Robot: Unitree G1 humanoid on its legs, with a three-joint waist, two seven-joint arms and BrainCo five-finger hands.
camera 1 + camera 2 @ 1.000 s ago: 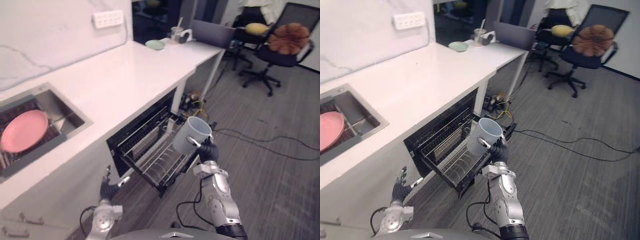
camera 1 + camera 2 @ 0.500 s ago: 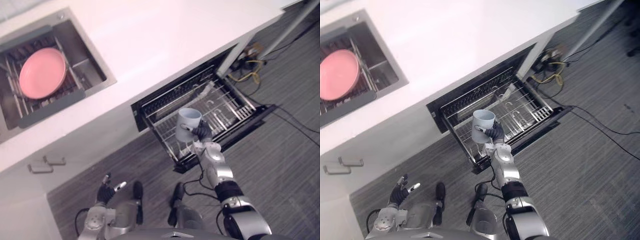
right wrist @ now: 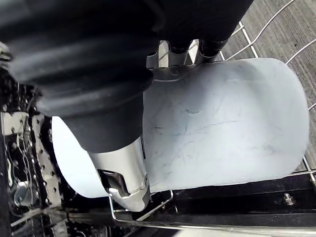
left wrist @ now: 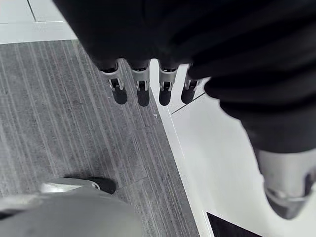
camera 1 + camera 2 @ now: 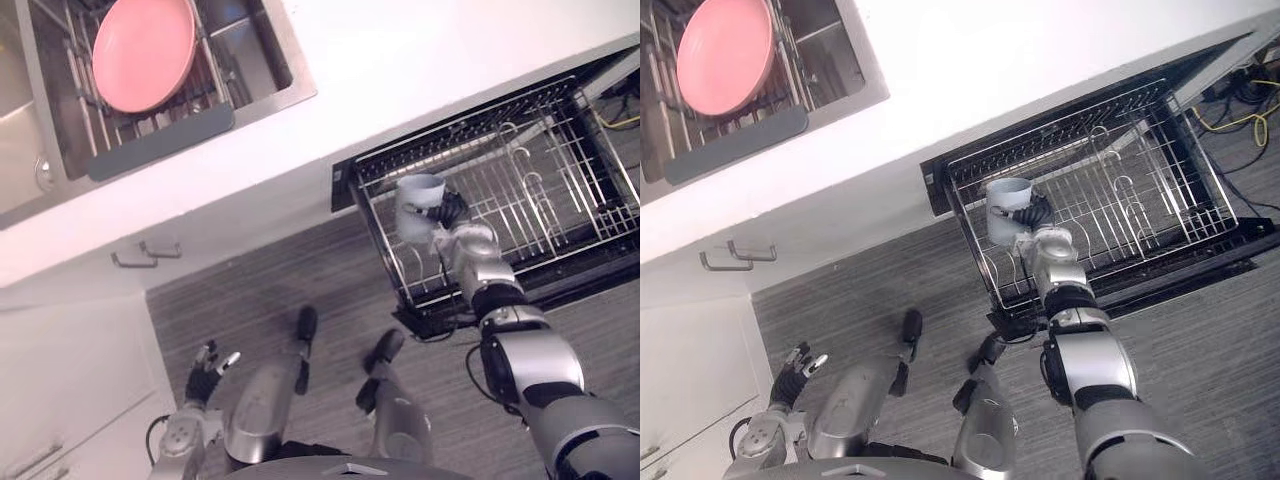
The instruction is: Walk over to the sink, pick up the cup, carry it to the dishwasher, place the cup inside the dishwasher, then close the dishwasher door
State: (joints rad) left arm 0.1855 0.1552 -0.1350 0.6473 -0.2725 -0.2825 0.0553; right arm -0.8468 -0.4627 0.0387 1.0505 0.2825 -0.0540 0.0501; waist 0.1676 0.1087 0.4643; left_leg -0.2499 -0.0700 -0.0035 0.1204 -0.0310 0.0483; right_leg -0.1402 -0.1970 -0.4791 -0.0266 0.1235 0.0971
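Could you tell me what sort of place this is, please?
Probably a kitchen: a white counter with a steel sink holding a pink plate, and a wire dishwasher rack pulled out beneath the counter.

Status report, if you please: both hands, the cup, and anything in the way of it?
Right hand shut on cup; left hand open, low at side. Cup held over dishwasher rack, near corner, not released. Only rack wires under it.

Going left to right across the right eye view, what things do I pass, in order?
pink plate → left hand → cup → right hand, gripping the cup
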